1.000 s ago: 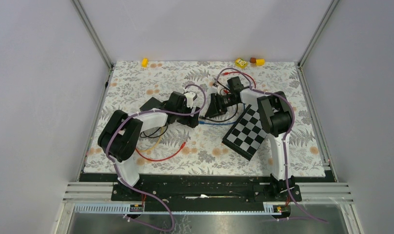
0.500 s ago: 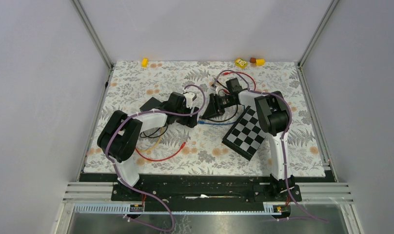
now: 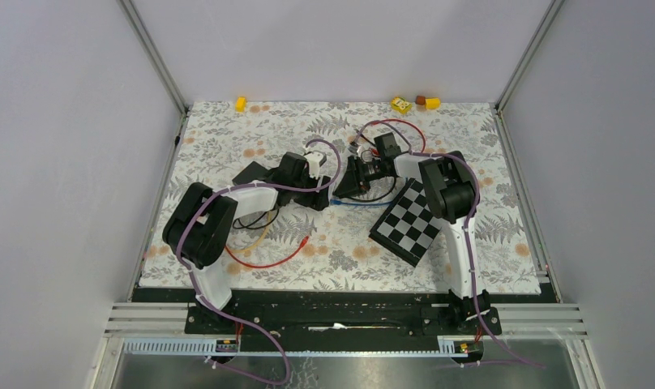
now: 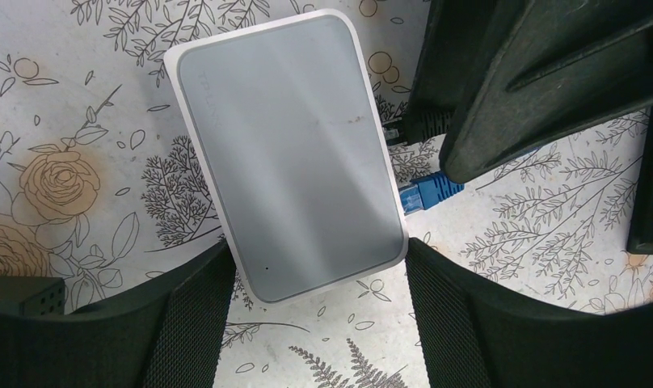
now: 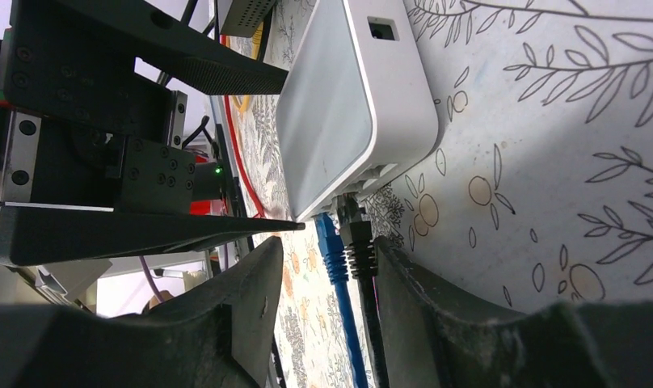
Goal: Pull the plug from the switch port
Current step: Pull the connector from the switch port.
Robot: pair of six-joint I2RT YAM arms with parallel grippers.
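The white switch [image 4: 291,153] lies flat on the floral mat. A blue plug [image 4: 428,192] and a black plug [image 4: 416,125] sit in its ports on the right edge. My left gripper [image 4: 317,267] spans the switch's near end, with a finger touching each corner. In the right wrist view the switch [image 5: 347,121] is ahead, with the blue plug [image 5: 329,242] and black plug [image 5: 358,238] side by side. My right gripper [image 5: 330,246] is open and straddles both plugs. One finger is against the black plug, and a gap remains beside the blue one. In the top view both grippers meet at mid-table [image 3: 336,182].
A checkerboard [image 3: 412,220] lies under the right arm. The blue cable [image 3: 361,204] trails toward it. A red cable [image 3: 267,261] and black cables loop by the left arm near a black box [image 3: 255,173]. Small yellow items [image 3: 241,104] [image 3: 400,104] sit at the back edge.
The right arm has shifted left and slightly forward, toward the front edge, bringing its gripper closer onto the plugs at the switch. The left arm and the switch have stayed put.
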